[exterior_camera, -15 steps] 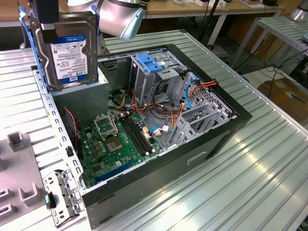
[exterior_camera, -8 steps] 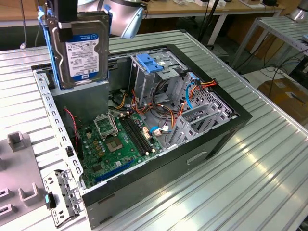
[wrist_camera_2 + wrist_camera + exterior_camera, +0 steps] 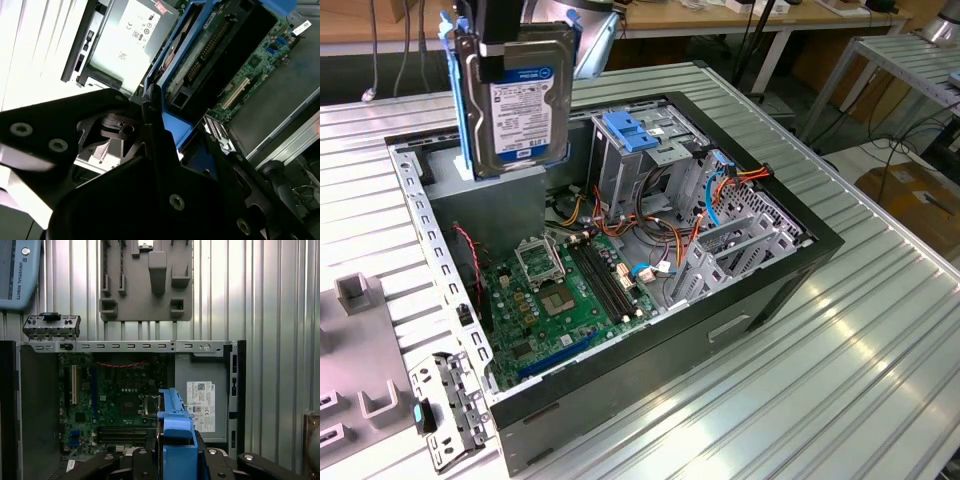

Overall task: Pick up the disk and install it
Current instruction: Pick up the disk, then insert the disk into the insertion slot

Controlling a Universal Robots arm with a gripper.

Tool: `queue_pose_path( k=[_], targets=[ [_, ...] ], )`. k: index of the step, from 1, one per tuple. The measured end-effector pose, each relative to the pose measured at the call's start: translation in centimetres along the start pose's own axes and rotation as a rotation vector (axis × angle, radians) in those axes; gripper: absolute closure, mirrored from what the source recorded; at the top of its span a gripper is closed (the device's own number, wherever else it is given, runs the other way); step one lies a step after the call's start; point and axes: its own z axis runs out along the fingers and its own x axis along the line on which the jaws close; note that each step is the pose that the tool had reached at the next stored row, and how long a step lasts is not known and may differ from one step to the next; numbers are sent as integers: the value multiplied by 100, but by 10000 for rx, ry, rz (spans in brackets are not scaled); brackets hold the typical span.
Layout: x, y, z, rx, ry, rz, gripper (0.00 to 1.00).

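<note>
The black gripper [image 3: 503, 45] is clamping the silver rectangular disk [image 3: 525, 100] with blue plastic rails; the disk is hanging upright above the open black computer case [image 3: 750, 310].

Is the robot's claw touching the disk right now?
Touching. In the first wrist view the gripper clamps the disk by its blue rail, pressed against both sides with no gap.
</note>
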Motion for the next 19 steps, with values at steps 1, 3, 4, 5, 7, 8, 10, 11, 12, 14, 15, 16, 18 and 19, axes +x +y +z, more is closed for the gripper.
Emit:
queue_pose_path(
  k=[1, 3, 4, 5, 7, 8, 10, 11, 12, 14, 15, 16, 18, 19],
  targets=[
    [-1, -83, 2, 0, 0, 1, 63],
    [-2, -156, 4, 0, 0, 0, 63],
    [-2, -182, 5, 0, 0, 1, 63],
    [-2, -192, 5, -1, 1, 1, 63],
    [-2, -193, 5, -1, 0, 1, 63],
    [-2, -193, 5, 0, 0, 1, 63],
    [-2, -193, 5, 0, 0, 1, 63],
    [-2, -194, 5, 0, 0, 1, 63],
    [-2, -194, 5, 0, 0, 1, 63],
    [-2, -198, 5, 0, 0, 0, 63],
    [-2, -198, 5, 0, 0, 1, 63],
    [-2, -198, 5, 0, 0, 0, 63],
    [0, -199, 5, 0, -1, 0, 63],
    [7, -199, 5, 0, 0, -1, 63]
  ],
)
